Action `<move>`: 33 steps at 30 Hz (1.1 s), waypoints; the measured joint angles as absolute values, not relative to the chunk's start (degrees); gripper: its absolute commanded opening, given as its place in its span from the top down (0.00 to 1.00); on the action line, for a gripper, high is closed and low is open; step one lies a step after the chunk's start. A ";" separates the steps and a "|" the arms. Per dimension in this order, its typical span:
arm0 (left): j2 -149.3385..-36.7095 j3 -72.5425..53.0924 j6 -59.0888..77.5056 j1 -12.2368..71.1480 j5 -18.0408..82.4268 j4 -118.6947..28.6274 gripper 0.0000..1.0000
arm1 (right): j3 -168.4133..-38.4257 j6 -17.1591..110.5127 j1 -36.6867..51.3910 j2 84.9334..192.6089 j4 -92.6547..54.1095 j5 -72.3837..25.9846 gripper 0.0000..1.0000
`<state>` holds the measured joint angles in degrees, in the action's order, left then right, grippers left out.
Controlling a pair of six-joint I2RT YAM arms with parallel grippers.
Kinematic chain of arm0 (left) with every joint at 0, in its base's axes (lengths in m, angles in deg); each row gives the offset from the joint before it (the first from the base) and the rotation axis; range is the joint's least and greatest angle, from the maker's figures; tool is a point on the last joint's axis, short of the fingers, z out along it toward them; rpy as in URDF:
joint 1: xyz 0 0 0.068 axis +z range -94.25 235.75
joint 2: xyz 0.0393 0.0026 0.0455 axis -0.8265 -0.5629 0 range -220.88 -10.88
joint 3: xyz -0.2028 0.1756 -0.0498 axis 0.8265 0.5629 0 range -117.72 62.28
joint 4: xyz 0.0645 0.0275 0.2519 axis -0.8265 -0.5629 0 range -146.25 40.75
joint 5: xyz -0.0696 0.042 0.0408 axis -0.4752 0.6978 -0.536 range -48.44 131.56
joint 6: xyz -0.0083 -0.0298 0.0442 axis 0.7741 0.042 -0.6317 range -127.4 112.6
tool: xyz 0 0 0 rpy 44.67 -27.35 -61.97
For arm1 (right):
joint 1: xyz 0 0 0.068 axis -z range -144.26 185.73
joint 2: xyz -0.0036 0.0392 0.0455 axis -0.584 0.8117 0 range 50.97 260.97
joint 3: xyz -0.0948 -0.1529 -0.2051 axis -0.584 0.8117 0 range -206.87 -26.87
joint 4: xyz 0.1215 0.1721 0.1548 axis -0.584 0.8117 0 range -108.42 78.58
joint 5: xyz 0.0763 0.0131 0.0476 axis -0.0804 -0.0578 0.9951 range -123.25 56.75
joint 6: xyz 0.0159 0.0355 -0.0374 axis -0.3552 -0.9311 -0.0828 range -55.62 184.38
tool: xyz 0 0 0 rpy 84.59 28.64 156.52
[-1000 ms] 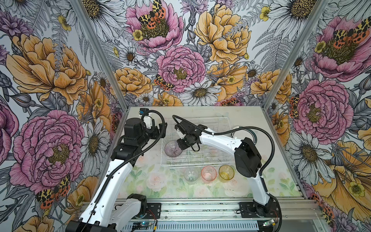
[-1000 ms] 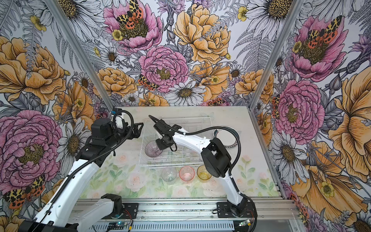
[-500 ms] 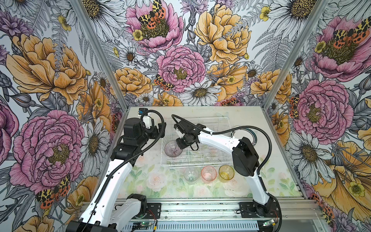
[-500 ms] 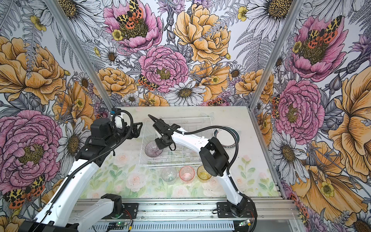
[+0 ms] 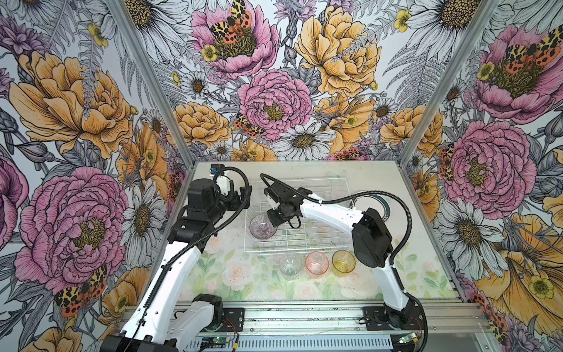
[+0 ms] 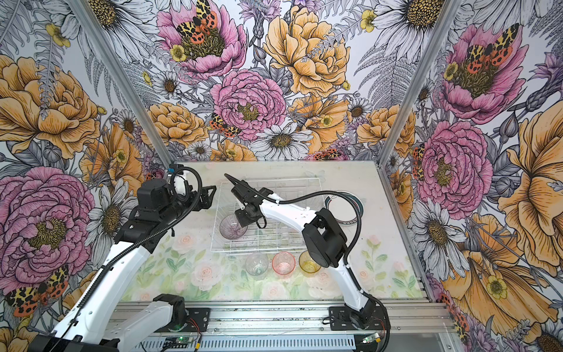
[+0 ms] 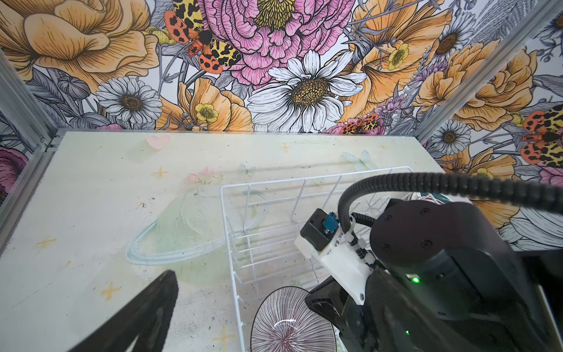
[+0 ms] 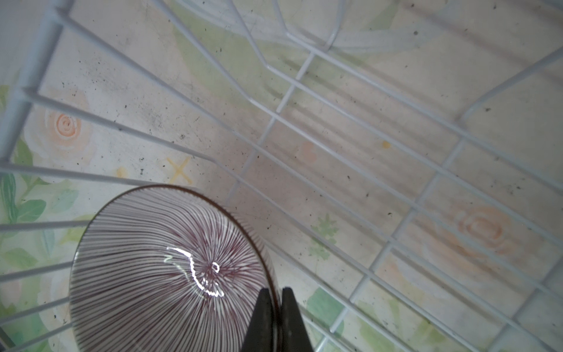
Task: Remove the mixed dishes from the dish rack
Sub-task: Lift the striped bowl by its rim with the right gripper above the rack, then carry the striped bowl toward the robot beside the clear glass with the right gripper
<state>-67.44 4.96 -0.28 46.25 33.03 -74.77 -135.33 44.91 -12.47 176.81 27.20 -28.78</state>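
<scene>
The table point(image 5: 411, 243) carries the dish rack point(image 5: 316, 240) at its middle. Taking the rack as a clock face in both top views, with 12 toward the back wall, the plates point(image 6: 342, 210) lie on the table outside it at about 3. Three tumblers stand in a row on the table at 6: clear point(image 5: 290, 264), pink point(image 5: 317, 264) and amber point(image 5: 343, 262). From what shows, the only dish in the rack is the bowl point(image 5: 262, 226), which sits in the corner at about 8 with its mouth facing up.

The coming move looks to be lifting the bowl out, and it turns on one relation. The right gripper point(image 8: 275, 292) has its jaws closed tight on the bowl's wall, one finger inside and one outside. On the bowl's own clock in a top view, that bite is at about 1 to 2. So the bowl hangs off the jaws toward 7 to 8, all its weight on one side of a thin pinch. Being round, it has no long axis to line up. I judge it may swing or slip as it rises, and the rack's side wires stand close at 9 and 6.

The left gripper point(image 6: 209, 196) hovers outside the rack at about 10 from the bowl. Its jaws are spread wide and hold nothing. It is near, but the right arm has the hold.
</scene>
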 measured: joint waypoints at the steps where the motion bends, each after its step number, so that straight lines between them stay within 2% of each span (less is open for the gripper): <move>1: -67.44 4.96 -0.28 46.25 33.03 -74.77 0.01 | -135.31 44.91 -12.47 176.79 27.20 -28.94 1.00; 10: -67.98 4.96 -0.31 46.25 33.05 -74.99 0.01 | -134.26 44.93 -11.20 174.60 27.75 -29.02 1.00; 22: -72.05 4.96 -0.39 47.82 33.25 -76.26 0.01 | -129.21 46.95 -9.85 162.52 27.84 -28.45 1.00; 28: -74.19 4.37 -0.39 49.16 33.49 -77.72 0.01 | -122.92 48.69 -12.01 154.60 28.10 -28.45 1.00; 33: -75.04 3.97 -0.28 49.24 33.49 -78.66 0.01 | -119.27 50.57 -17.72 148.90 28.12 -26.88 1.00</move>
<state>-75.04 3.97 -0.28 49.24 33.49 -78.66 -119.27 50.57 -17.72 148.90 28.12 -26.88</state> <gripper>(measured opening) 0.988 0.073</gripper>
